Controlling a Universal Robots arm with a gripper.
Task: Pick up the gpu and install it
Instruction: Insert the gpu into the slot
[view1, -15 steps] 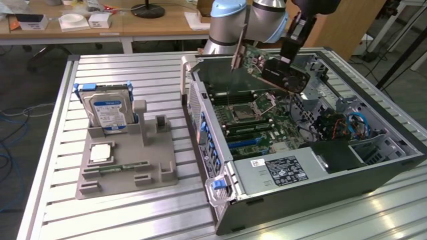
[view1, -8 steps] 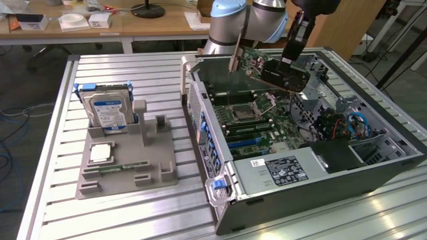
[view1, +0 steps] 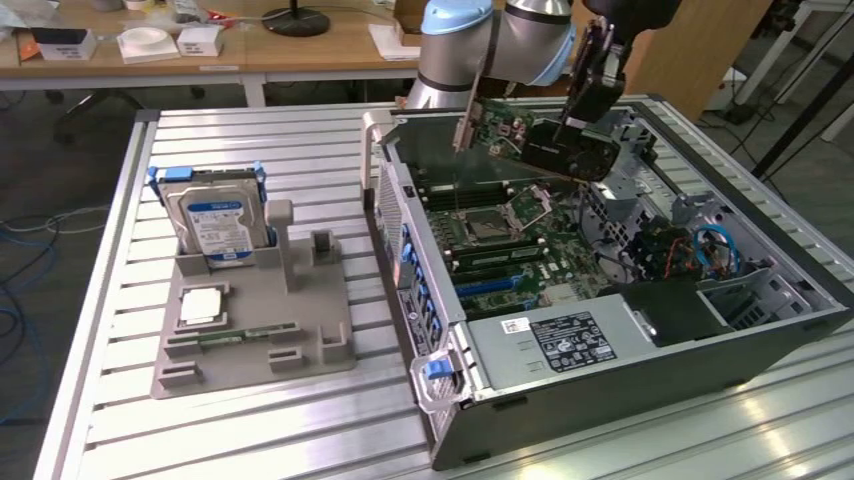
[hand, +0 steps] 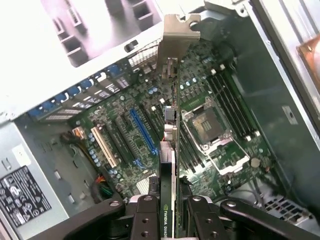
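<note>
Case (view1: 641, 385) open on its side, directly beneath the gripper (hand: 169, 206). Motherboard (hand: 120, 107) lies flat inside it, under the gripper. Gpu (hand: 171, 135) pinched edge-on between the closed fingers, held above the board and not seated. Its bracket (hand: 176, 35) is at the end farthest from the gripper. Below the card, CPU socket (hand: 207, 122) to one side, blue slot (hand: 143, 131) to the other.
</note>
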